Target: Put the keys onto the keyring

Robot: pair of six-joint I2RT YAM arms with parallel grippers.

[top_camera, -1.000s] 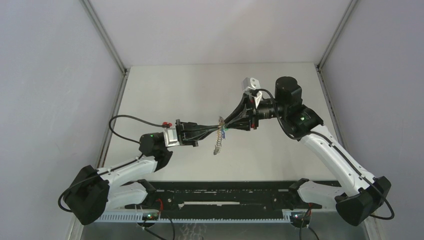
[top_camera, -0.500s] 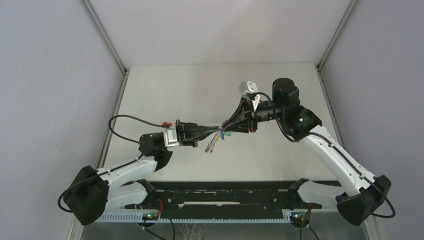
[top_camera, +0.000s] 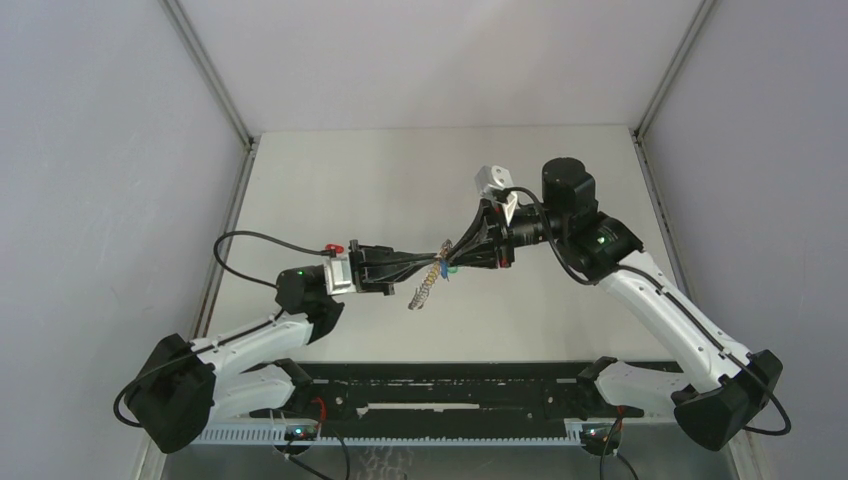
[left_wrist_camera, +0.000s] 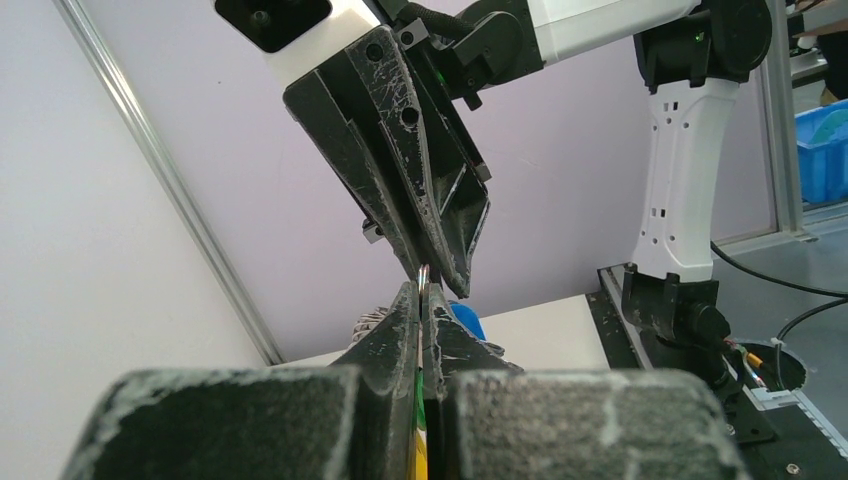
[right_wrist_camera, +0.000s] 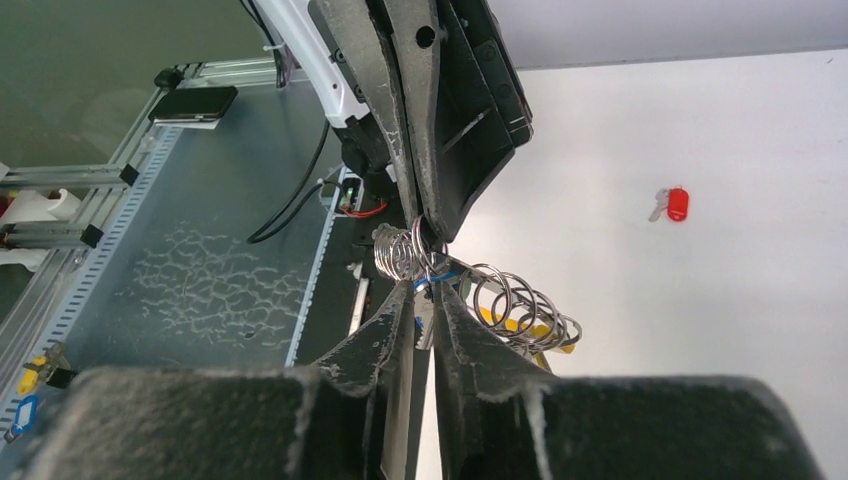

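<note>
Since a second before, the chain [top_camera: 423, 288] had swung leftward beneath the left gripper [left_wrist_camera: 421, 305], which was clamped on the keyring [right_wrist_camera: 398, 250] above the table [top_camera: 400, 170]. Against it the right gripper [right_wrist_camera: 428, 300] had narrowed and, as far as we could judge, pinched the blue key [top_camera: 455, 267], not visibly threaded. We saw the red key [right_wrist_camera: 677, 204] lying loose, and both walls [top_camera: 100, 200] stood well apart from the arms.

Red-headed key [right_wrist_camera: 672, 205] alone on the table [right_wrist_camera: 700, 120]; blue-headed key [left_wrist_camera: 465, 322] and keyring [right_wrist_camera: 505, 300] aloft together.
</note>
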